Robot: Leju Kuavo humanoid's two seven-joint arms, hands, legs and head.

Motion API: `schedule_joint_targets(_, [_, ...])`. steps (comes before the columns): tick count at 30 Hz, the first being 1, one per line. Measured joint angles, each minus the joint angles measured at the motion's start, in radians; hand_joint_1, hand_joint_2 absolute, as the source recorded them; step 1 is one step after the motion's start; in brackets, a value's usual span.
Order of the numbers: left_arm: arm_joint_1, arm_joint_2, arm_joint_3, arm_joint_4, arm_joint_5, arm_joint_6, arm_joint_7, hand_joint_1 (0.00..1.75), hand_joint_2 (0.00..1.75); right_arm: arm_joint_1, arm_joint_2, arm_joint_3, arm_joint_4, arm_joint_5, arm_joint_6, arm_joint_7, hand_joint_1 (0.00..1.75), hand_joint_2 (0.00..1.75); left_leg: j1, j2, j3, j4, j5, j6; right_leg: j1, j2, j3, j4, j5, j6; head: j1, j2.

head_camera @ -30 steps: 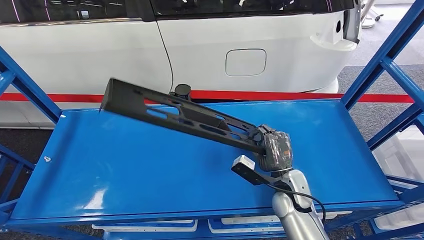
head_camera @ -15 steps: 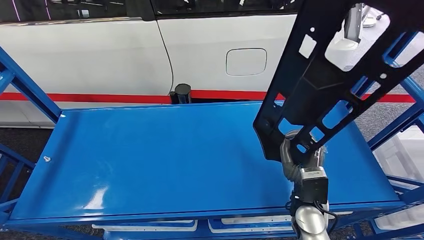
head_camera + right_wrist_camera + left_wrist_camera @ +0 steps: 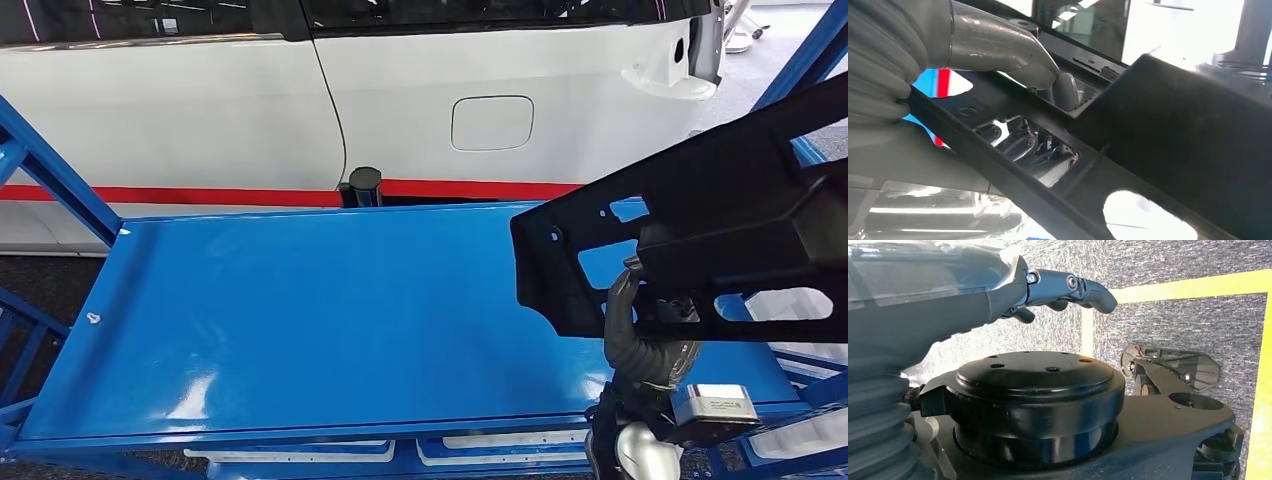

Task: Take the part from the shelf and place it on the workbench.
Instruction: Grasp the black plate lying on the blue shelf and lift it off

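The part (image 3: pixel 720 220) is a long black plastic panel with cut-out holes. My right hand (image 3: pixel 645 335) grips it near its lower edge and holds it in the air over the right end of the blue shelf (image 3: pixel 300 310); the panel runs out past the picture's right edge. In the right wrist view the thumb (image 3: pixel 998 50) presses on the part (image 3: pixel 1158 130) and darker fingers show through a cut-out. My left hand (image 3: pixel 1068 287) hangs by my body over the floor, fingers stretched out and holding nothing.
A white car (image 3: pixel 450 90) behind a red barrier belt stands just behind the shelf. Blue slanted uprights (image 3: pixel 60 180) frame the shelf on both sides. A small black cylinder (image 3: pixel 365 185) sits behind the shelf's back edge. Grey carpet with yellow tape (image 3: pixel 1193 285) lies below.
The part lay slanted across the shelf towards the left; my right hand has swung it up and over to the right, clear of the shelf surface. The wrist has turned.
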Motion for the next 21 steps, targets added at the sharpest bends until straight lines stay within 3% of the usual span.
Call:
schedule_joint_targets(14, [0.000, 0.000, 0.003, 0.000, -0.017, -0.009, -0.014, 0.00, 1.75, 0.065, 0.005, 0.003, -0.112, 0.019, -0.077, -0.016, 1.75, 1.75, -0.006, -0.001, -0.004, 0.003, -0.002, 0.004, -0.009, 0.000, -0.003, -0.001, 0.002, 0.004, 0.000, 0.000])
schedule_joint_targets(18, [0.000, 0.001, 0.003, 0.000, -0.018, -0.019, -0.014, 0.00, 1.75, 0.080, 0.009, 0.003, -0.132, 0.030, -0.097, -0.023, 1.75, 1.75, -0.008, 0.001, -0.003, -0.005, 0.009, 0.020, -0.012, 0.000, -0.007, -0.003, 0.007, 0.017, 0.000, 0.000])
schedule_joint_targets(20, [0.000, 0.001, 0.004, 0.000, -0.017, -0.022, -0.014, 0.00, 1.75, 0.082, 0.010, 0.002, -0.140, 0.037, -0.109, -0.029, 1.75, 1.75, -0.001, 0.004, 0.001, -0.020, 0.023, 0.032, -0.011, 0.000, -0.025, 0.028, -0.015, 0.018, 0.001, 0.000])
schedule_joint_targets(21, [-0.001, 0.001, 0.004, 0.000, -0.017, -0.023, -0.015, 0.00, 1.75, 0.083, 0.010, 0.002, -0.142, 0.039, -0.112, -0.031, 1.75, 1.75, 0.004, 0.006, 0.001, -0.026, 0.029, 0.036, -0.010, 0.000, -0.048, 0.074, -0.040, 0.015, 0.003, 0.000])
